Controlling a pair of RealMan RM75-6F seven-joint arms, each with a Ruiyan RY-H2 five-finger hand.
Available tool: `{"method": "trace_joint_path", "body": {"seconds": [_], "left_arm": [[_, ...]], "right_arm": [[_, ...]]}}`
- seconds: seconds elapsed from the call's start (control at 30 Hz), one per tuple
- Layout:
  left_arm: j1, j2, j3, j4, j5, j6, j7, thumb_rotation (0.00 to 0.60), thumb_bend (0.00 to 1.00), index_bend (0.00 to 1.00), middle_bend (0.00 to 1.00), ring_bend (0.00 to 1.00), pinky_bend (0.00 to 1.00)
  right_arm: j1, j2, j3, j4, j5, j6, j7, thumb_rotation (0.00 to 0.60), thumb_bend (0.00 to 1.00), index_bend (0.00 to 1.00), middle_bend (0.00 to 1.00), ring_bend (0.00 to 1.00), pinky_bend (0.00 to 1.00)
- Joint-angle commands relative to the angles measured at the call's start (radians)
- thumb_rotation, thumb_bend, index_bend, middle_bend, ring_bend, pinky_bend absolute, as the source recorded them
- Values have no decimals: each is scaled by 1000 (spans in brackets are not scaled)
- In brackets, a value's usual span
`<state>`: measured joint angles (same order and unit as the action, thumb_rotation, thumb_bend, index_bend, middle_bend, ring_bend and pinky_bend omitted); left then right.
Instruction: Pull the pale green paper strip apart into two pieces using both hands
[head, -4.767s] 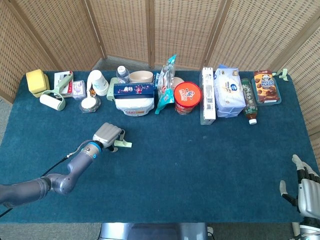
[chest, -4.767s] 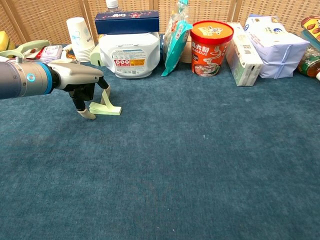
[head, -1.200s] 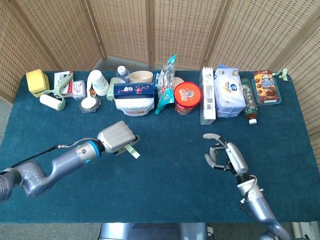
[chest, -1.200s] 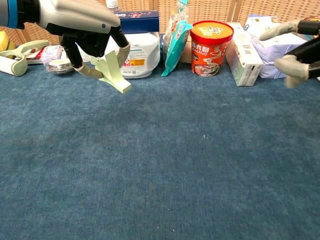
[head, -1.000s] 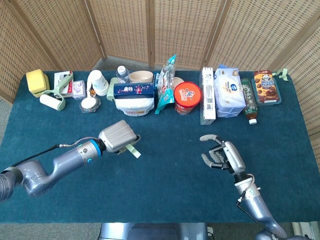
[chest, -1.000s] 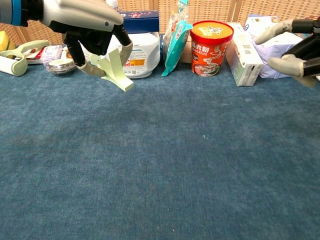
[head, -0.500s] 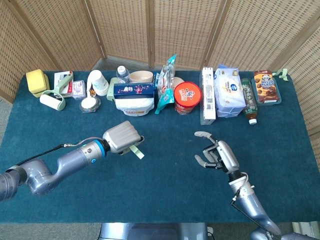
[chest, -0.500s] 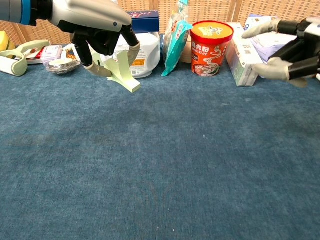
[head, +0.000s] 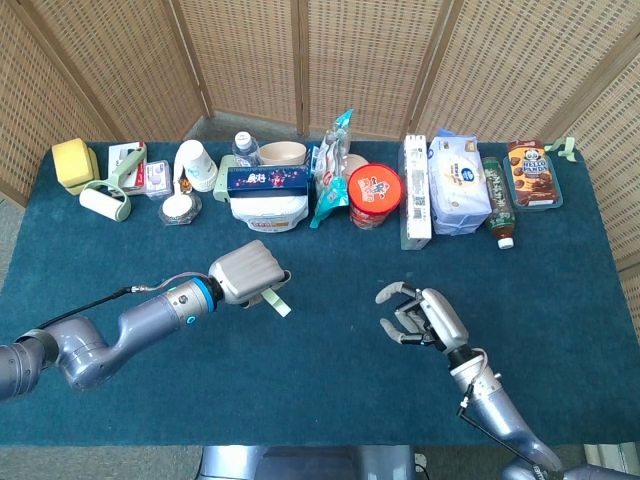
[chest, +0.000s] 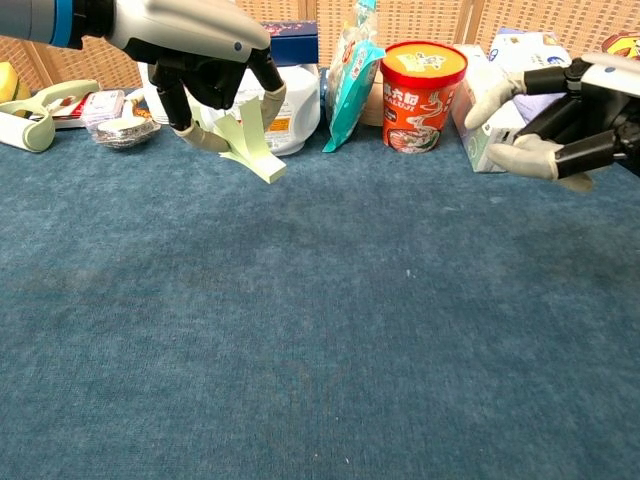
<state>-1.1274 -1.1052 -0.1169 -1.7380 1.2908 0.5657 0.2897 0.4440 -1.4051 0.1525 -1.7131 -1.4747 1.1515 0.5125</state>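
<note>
My left hand (head: 246, 272) (chest: 205, 50) holds the pale green paper strip (chest: 252, 140) (head: 276, 301) above the blue table cloth, left of centre. The strip hangs down from the fingers, its free end pointing right. To the right, my right hand (head: 420, 315) (chest: 560, 105) hovers above the cloth with its fingers spread and nothing in it. A wide gap separates it from the strip.
A row of goods lines the back of the table (head: 330, 400): a white tub (chest: 262, 105) under a dark blue box (chest: 255, 42), a teal snack bag (chest: 350, 75), a red noodle cup (chest: 424, 80), a white carton (chest: 482, 95), tissue packs (head: 458, 185), paper cups (head: 196, 163) and a lint roller (head: 105, 200).
My left hand has carried the strip slightly right. My right hand has moved left toward the table's centre, fingers still spread.
</note>
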Motion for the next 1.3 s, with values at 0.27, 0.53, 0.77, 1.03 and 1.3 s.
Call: {"method": "trace_joint_path", "body": {"seconds": [0.27,0.53,0.77,1.03,1.3], "left_arm": [[-16,-10,2,1,-20,-1,18,600,387,651,1000,1000,1000],[-33,-26,3,7,-38,-6,31,600,387,651,1000,1000,1000],[-49,-41,1,11,-51,-9,38,600,387,650,1000,1000,1000],[-61,-51,3,14,-65,-8,44,600,387,650,1000,1000,1000],[-74,-63,4,20,-77,-7,44,600,387,650,1000,1000,1000]], "right_arm": [[23,-15,1,-34,4,-14,-21,600,390,362,1000,997,860],[53,-38,7,-44,23,-48,-43,600,390,318,1000,993,857],[76,-54,20,-55,44,-68,-69,600,391,314,1000,992,857],[90,-65,23,-61,60,-80,-83,600,391,313,1000,992,857],[114,-85,30,-65,73,-99,-111,600,391,312,1000,992,857]]}}
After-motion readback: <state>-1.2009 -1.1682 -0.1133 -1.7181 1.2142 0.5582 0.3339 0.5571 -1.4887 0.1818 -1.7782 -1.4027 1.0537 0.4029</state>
